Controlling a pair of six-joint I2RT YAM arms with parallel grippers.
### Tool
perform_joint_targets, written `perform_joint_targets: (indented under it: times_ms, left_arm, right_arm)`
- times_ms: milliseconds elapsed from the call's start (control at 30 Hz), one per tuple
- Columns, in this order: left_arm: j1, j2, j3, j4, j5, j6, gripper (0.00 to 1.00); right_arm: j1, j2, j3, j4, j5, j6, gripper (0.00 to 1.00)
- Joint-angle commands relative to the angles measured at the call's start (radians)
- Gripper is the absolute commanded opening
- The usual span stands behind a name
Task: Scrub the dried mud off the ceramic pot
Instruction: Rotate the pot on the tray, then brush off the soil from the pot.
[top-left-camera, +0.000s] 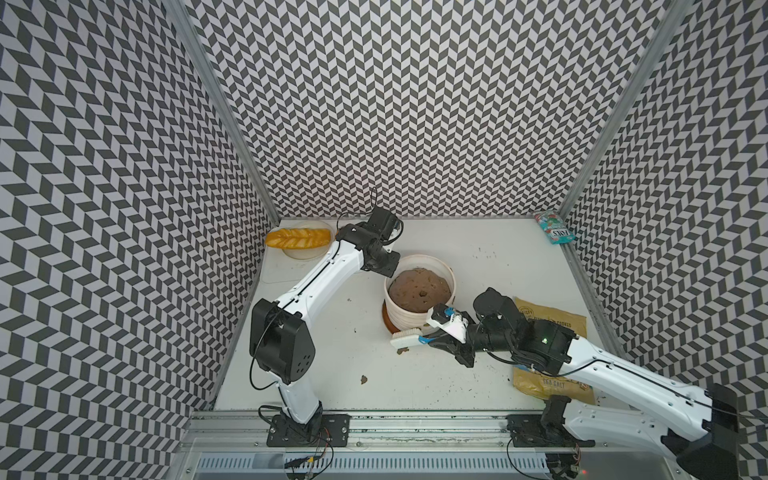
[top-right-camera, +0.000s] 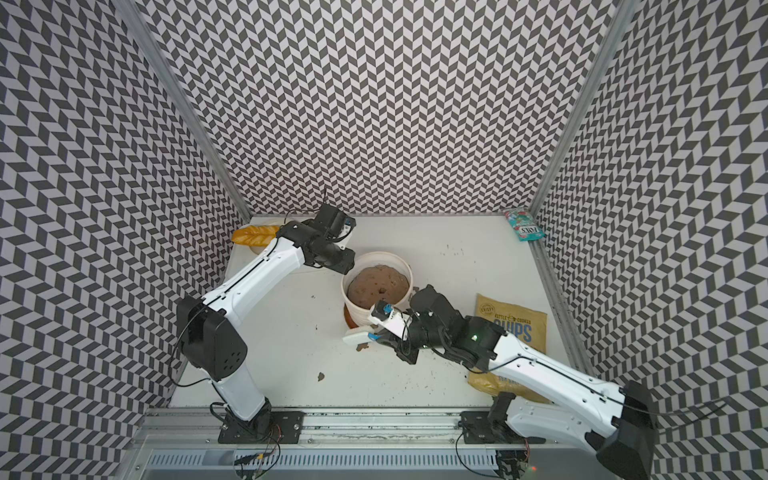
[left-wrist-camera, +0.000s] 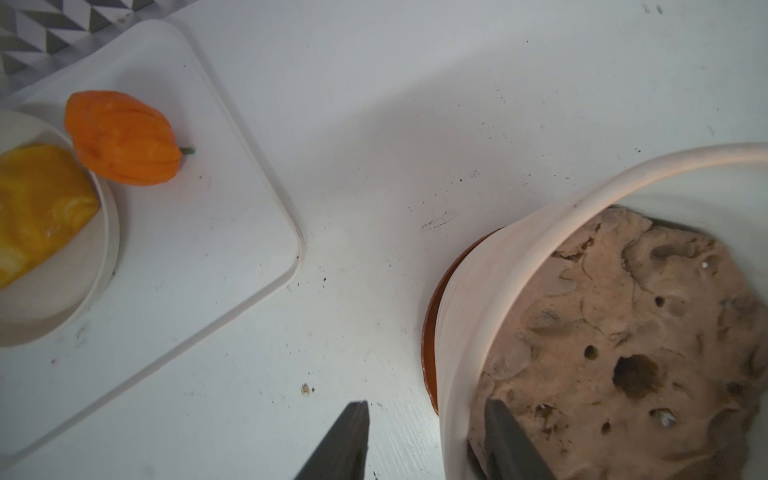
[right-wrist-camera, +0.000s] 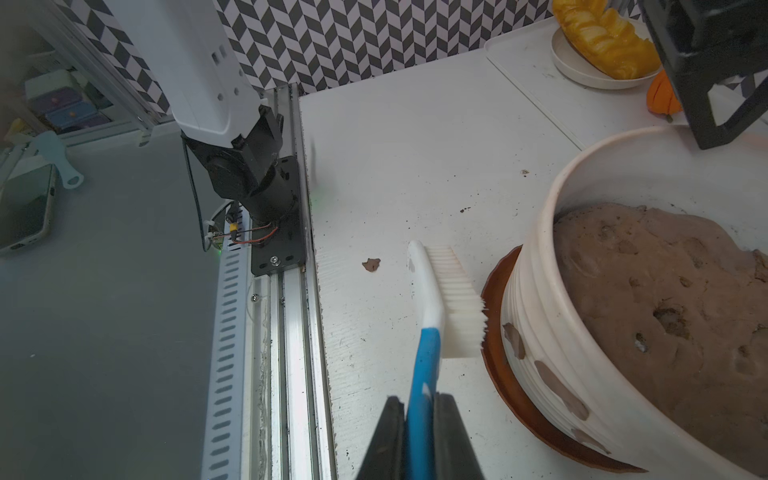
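The pot (top-left-camera: 405, 316) stands upright near the middle of the table (top-left-camera: 478, 374), on a brown saucer (right-wrist-camera: 496, 374) and filled with a lumpy brown mass of soil (top-left-camera: 419, 286). In my right wrist view I can see the dried mud (right-wrist-camera: 556, 385) as a row of flat brown blotches low on the pot's ribbed wall, on the side facing the right arm. More flakes lie loose on the table in front of the pot, among them one (top-left-camera: 364, 379) well toward the front edge.

The brush (right-wrist-camera: 432, 299) hangs just beside that muddy wall, bristles turned toward the pot, their tips at the saucer's rim. I cannot tell if they touch the wall. My right gripper (right-wrist-camera: 417, 405) has its fingers pressed tight on the brush's blue handle.

My left gripper (left-wrist-camera: 426, 405) is at the pot's far rim with its fingers spread, one inside over the soil and one outside, apart from the wall.

Farther out, a white tray (left-wrist-camera: 216, 216) in the back left corner holds a plate (left-wrist-camera: 106, 249) with a yellow pastry (left-wrist-camera: 37, 203) and an orange pepper (left-wrist-camera: 124, 139) just beside it. A chip bag (top-left-camera: 552, 320) lies under the right arm, and a small packet (top-left-camera: 555, 226) sits in the back right corner.
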Motion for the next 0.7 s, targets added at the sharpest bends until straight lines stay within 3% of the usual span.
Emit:
perform_joint_targets:
  times_ms: [0,300,667]
  left_arm:
    - [-0.027,-0.059,0.025,-0.099,-0.054,-0.171,0.48]
    - [-0.127,-0.048,0.028,-0.219,-0.113,-0.452,0.45]
    - [-0.220,-0.044,-0.026,-0.285,-0.168,-0.628,0.44]
  right_arm:
    - [-0.004,-0.032,-0.001,0.066,-0.024,0.002,0.00]
    - [-0.004,-0.116,-0.044,0.119,-0.065,0.042,0.00]
    - [-0.002,-0.178,-0.053,0.113,-0.087,0.060,0.00]
